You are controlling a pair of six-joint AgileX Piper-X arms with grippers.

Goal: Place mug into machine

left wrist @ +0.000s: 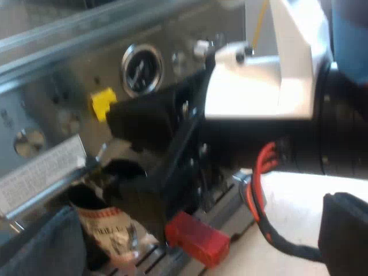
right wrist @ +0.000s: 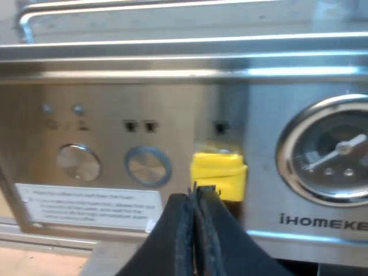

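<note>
Closest to us in the left wrist view are our left gripper's [left wrist: 192, 233] two dark padded fingers [left wrist: 34, 244]. They are set wide apart, with nothing clamped between them. Just beside one finger stands the mug [left wrist: 109, 230], a pale cup with red-and-dark print on its wall and a dark mouth. It sits upright on the slotted metal tray [left wrist: 167, 259] at the foot of the brushed-steel espresso machine [left wrist: 63, 75], below the front panel. Near the mug, the dark handle of the metal holder juts out from the machine's front and ends in a bright red block [left wrist: 198, 238]. Beyond that, our white-and-black right arm reaches across to the panel. Our right gripper [left wrist: 135, 118] has its black tip close to a small yellow button [left wrist: 102, 103], with a round black-faced pressure gauge [left wrist: 142, 69] nearby. We cannot judge its jaws from here.

In the right wrist view, the right gripper's black fingers [right wrist: 183, 230] come nearest. They are pressed flat together and grip nothing. Their tips sit just beneath the yellow button, though we cannot tell whether they touch it. The pressure gauge lies beside the button, with the lettering iHOMEKE [right wrist: 322, 220] under it. On the button's other side we see two round steel knobs [right wrist: 79, 163], and a white printed label [right wrist: 86, 210] below them.
</note>
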